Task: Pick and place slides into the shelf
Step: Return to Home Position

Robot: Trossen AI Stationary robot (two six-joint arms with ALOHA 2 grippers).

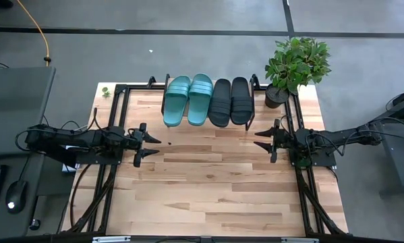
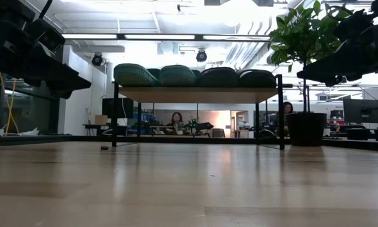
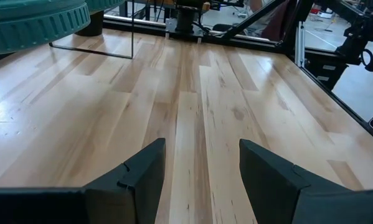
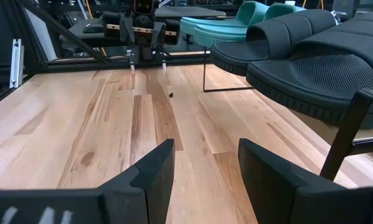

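Two teal slides (image 1: 188, 99) and two black slides (image 1: 231, 101) lie side by side on the shelf (image 1: 208, 125) at the table's far edge, soles down on its top board; in the low view the teal slides (image 2: 157, 75) and black slides (image 2: 238, 77) sit in a row on the board. My left gripper (image 1: 152, 147) hovers open over the table's left part, near of the shelf. My right gripper (image 1: 262, 138) hovers open at the right. Each wrist view shows open fingers, left gripper (image 3: 202, 168), right gripper (image 4: 205, 165), over bare wood.
A potted plant (image 1: 295, 66) stands at the table's far right corner beside the shelf. A small dark speck (image 4: 171, 94) lies on the wood near the shelf. Black frame rails (image 1: 114, 115) run along both table sides. People sit in the room behind.
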